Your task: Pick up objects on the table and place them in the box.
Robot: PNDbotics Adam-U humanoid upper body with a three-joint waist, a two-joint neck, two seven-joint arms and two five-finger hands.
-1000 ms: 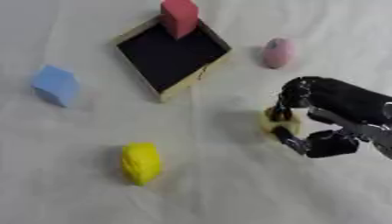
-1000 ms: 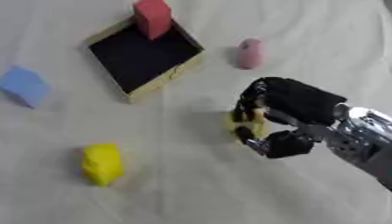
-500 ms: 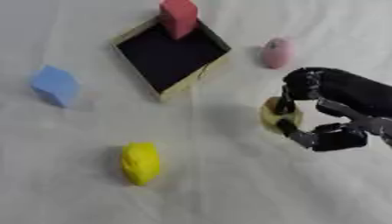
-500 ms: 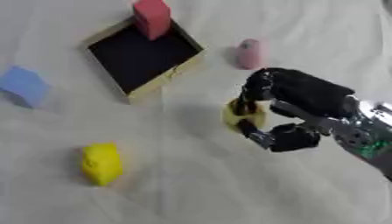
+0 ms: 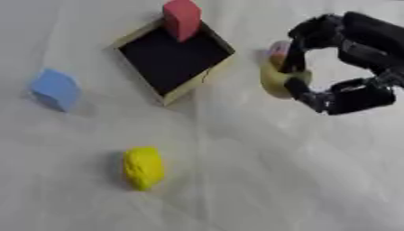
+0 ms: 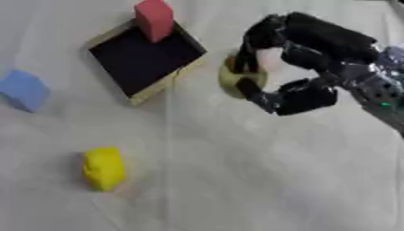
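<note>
A pale yellow object is pinched between the curled fingers and thumb of the right hand. Just behind the fingers, a pink object is partly hidden. To the hand's left lies the box, with a red block leaning at its far corner. Farther left, a blue block is seen, and nearer the camera to the hand's lower left, a yellow object rests on the white table.
</note>
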